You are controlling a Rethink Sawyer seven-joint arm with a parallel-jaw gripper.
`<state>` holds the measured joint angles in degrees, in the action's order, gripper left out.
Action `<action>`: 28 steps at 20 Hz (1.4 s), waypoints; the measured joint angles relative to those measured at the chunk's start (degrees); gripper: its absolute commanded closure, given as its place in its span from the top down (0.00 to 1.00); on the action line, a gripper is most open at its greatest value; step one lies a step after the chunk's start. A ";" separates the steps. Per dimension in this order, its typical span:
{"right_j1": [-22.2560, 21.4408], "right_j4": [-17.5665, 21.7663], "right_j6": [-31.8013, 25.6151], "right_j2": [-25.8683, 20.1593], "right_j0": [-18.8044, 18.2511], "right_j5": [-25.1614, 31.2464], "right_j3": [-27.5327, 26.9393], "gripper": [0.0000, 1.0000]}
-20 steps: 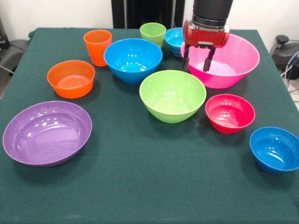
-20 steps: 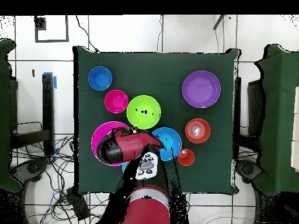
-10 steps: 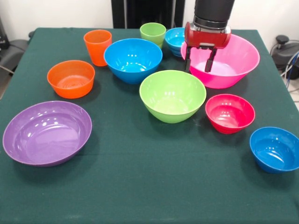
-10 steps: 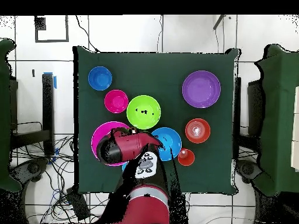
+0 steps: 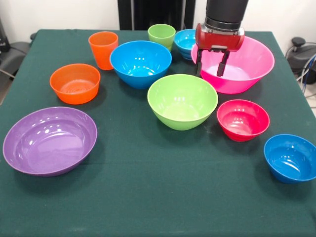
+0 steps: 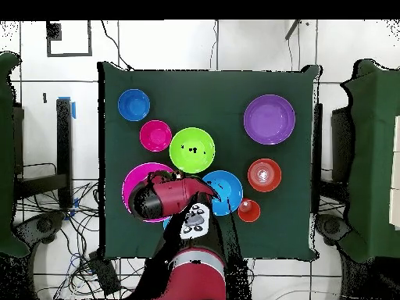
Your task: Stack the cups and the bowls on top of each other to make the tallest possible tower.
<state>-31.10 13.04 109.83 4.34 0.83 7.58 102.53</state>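
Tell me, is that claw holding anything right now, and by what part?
Nothing. The gripper hangs open over the pink bowl's rim, its fingers empty.

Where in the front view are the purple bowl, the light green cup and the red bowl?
purple bowl point(image 5: 49, 140): front view, inner floor.
light green cup point(image 5: 161, 36): front view, outer wall.
red bowl point(image 5: 243, 119): front view, inner floor.

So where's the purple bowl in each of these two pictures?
Front view: the purple bowl sits at lower left, the nearest thing on that side.
Overhead view: it sits at upper right of the cloth.
Shared landmark: the orange bowl is its closest neighbour in both, with the lime bowl mid-table.
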 measured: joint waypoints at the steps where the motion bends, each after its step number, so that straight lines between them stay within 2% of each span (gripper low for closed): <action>1: 0.00 0.00 0.00 0.00 0.00 0.00 0.00 1.00; 14: 0.04 0.00 0.00 0.01 0.05 -2.72 0.01 1.00; 28: 0.03 0.00 0.00 0.00 0.09 -2.88 0.01 1.00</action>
<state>-31.07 13.04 109.83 4.34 0.92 4.70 102.54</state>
